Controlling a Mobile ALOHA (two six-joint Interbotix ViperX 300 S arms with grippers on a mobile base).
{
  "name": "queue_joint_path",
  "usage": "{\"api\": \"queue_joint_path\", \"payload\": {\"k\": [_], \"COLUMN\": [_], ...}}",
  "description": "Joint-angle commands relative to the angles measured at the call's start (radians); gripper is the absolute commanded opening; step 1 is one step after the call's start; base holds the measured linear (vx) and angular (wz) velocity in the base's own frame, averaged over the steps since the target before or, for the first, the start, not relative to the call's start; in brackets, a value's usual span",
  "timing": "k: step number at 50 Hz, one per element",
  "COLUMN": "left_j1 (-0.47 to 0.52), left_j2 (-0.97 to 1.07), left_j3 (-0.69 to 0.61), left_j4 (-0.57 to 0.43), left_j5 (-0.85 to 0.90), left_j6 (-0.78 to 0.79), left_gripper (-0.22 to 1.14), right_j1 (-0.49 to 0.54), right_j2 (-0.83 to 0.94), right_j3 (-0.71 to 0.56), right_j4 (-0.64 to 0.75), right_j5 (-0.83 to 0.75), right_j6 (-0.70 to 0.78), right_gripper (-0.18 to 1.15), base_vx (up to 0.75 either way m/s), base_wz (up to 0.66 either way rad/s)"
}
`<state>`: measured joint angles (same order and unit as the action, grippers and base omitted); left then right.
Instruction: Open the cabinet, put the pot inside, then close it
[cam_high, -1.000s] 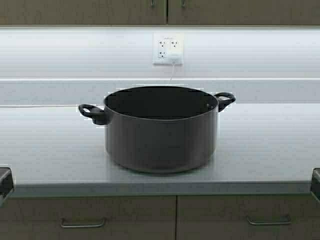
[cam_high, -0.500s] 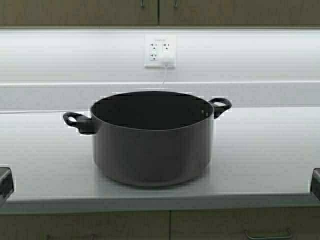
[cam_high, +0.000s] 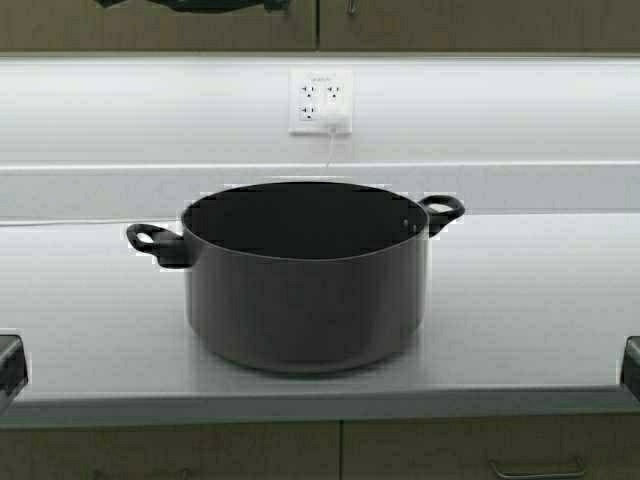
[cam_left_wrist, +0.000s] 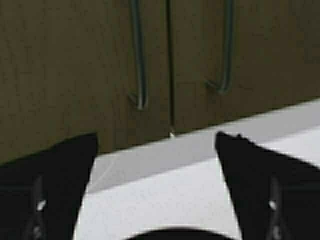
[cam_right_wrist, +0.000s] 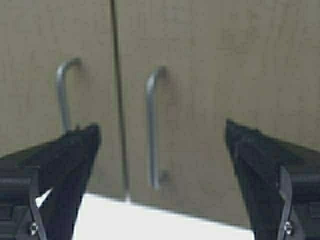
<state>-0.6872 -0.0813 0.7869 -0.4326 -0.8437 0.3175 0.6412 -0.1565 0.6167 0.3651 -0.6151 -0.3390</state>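
Now the pot (cam_high: 306, 275) stands upright on the grey counter (cam_high: 530, 300), about in the middle of the high view, with its dark inside open to above. One black loop handle sticks out on its left, the other on its right and a little farther back. Behind it, on the white wall, is an outlet (cam_high: 320, 101) with a white plug and a thin cord that goes down behind the pot.

Above the wall runs the lower edge of the cabinet (cam_high: 450, 25); both doors are closed, with the seam between them just above the outlet. A dark part of an arm shows at the top edge of the high view, in front of the left door.

The left gripper (cam_left_wrist: 156, 187) is raised, its fingers spread wide apart and holding nothing; beyond them are the seam and the two bar handles (cam_left_wrist: 139, 60) of the doors. The right gripper (cam_right_wrist: 161, 185) is also spread wide and empty, and it faces the closed doors, with one handle (cam_right_wrist: 153, 125) and the seam between its fingers.
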Motion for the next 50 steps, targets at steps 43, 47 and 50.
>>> {"api": "queue_joint_path", "payload": {"k": [43,47,50], "left_j1": [0.038,0.055,0.058], "left_j2": [0.359,0.382,0.388], "left_j3": [-0.436,-0.457,-0.463], "left_j4": [-0.089,-0.098,-0.107], "left_j5": [-0.121,-0.121,-0.121], "left_j6": [0.011,0.011,0.011], "left_gripper": [0.97,0.82,0.59], "right_j1": [-0.044,-0.054,-0.054], "right_j2": [0.347,0.364,0.371], "right_j3": [-0.402,-0.420,-0.428], "right_j4": [0.146,0.158,0.164], "right_j5": [-0.081,-0.081,-0.081], "right_j6": [-0.095,-0.095,-0.097], "right_gripper": [0.95,0.80,0.60], "base_vx": [0.00,-0.02,-0.04], "base_wz": [0.00,-0.01,-0.01]}}
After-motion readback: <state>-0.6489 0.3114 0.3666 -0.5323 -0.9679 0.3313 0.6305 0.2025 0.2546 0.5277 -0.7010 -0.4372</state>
